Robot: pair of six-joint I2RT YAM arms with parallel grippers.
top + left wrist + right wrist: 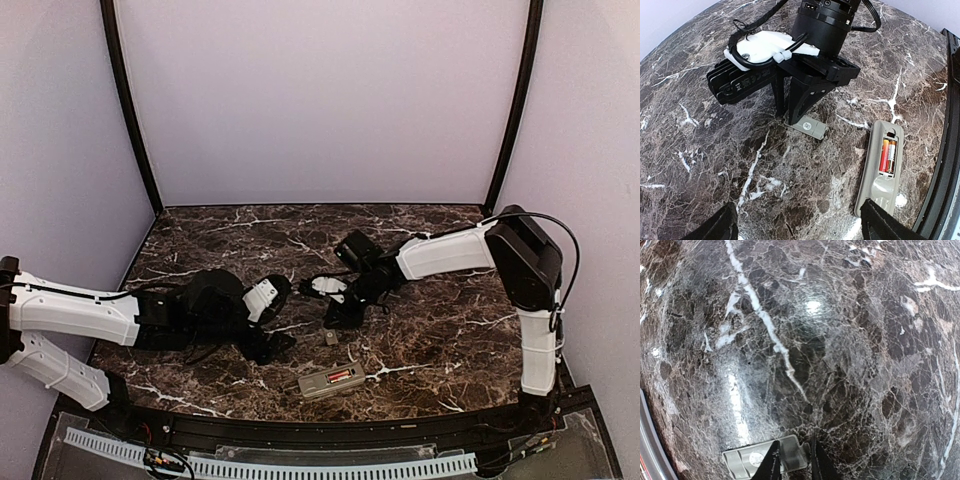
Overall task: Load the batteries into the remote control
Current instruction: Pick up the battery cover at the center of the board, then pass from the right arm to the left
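My left fingers [717, 227] stand wide apart and hold nothing. Only their two dark tips show, at the bottom corners of the left wrist view. My right fingers [771, 466] are drawn narrow, with a slim gap between them. Their tips are down on the bench [850, 340], against a small grey battery cover [746, 460] that lies flat. I cannot tell whether they pinch it or merely touch it. The remote control [879, 187] lies on the bench with its compartment facing up. In the left wrist view it is at about 4 o'clock from the right fingers, near them but apart. The batteries [887, 156] sit side by side inside the open compartment. The remote's near end lies just beside one of my left fingers, at 5 o'clock in that view.
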